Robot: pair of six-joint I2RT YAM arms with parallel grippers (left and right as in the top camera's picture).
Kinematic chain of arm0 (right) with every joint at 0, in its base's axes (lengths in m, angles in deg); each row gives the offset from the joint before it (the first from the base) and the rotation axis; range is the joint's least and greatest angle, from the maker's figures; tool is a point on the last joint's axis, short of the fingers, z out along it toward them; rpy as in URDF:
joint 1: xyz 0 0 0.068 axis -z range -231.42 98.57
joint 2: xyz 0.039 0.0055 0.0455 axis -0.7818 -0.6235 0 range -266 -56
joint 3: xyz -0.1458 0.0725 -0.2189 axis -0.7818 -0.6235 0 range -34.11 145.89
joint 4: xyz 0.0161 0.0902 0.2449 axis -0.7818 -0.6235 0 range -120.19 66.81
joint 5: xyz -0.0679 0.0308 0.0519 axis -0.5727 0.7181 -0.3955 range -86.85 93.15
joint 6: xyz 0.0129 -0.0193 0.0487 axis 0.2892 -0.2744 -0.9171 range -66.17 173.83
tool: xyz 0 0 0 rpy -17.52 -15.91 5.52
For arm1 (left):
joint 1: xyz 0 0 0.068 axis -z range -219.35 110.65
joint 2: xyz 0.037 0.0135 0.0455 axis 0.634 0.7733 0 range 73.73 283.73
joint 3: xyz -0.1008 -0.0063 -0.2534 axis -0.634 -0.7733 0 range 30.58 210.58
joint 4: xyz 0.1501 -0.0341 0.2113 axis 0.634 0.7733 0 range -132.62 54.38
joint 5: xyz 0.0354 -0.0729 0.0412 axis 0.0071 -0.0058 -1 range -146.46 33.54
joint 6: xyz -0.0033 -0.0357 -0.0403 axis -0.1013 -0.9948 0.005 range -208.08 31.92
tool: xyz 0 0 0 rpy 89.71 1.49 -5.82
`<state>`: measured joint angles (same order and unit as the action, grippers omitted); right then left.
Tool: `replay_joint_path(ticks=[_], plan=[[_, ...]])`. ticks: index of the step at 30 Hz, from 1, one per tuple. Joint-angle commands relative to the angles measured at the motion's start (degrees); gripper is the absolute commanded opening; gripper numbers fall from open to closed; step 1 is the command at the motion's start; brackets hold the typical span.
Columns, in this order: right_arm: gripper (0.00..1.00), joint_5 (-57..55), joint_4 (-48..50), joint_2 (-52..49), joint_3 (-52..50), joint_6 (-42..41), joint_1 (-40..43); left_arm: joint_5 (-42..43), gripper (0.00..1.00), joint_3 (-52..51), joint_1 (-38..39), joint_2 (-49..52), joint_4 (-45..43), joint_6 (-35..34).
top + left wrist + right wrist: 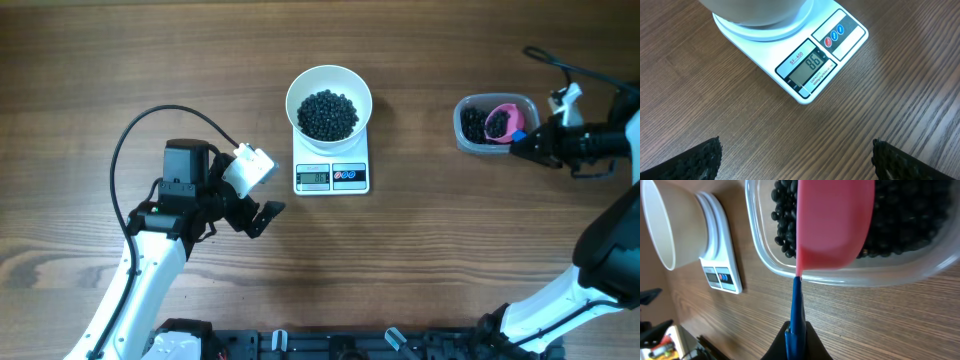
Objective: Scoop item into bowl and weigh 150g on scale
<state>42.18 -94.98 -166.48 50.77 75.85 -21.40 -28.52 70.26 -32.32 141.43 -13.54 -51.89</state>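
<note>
Jaws: left gripper open, idle near the scale; right gripper clamped on the scoop at the container; item part-fills the bowl, display reads 86, so scooping remains.

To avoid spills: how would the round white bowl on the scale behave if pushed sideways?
The round white bowl looks stiff and smooth, so it may slide on the flat white scale. Its base seems narrower than its rim, so a push might tip it, and the small dark round pieces could roll.
</note>
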Motion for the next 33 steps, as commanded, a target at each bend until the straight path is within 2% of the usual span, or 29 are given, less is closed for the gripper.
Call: replay_joint_path(ticks=[1, 16, 21, 33], plan=[[0.04, 7.0, -0.1, -0.8, -0.3, 3.3, 2.1, 1.1, 1.00, -0.6, 0.4, -0.5, -0.1, 1.1], [0.04, 30.8, -7.4, -0.8, -0.3, 15.7, 2.8, 1.1, 1.00, -0.6, 0.4, -0.5, -0.1, 1.1], [0.04, 32.4, -9.1, -0.8, -0.3, 15.2, -0.5, 1.1, 1.00, -0.6, 0.4, -0.5, -0.1, 1.0], [0.04, 31.7, -6.8, -0.7, 2.6, 6.5, -18.3, 1.1, 1.00, -0.6, 0.4, -0.5, -0.1, 1.0]])
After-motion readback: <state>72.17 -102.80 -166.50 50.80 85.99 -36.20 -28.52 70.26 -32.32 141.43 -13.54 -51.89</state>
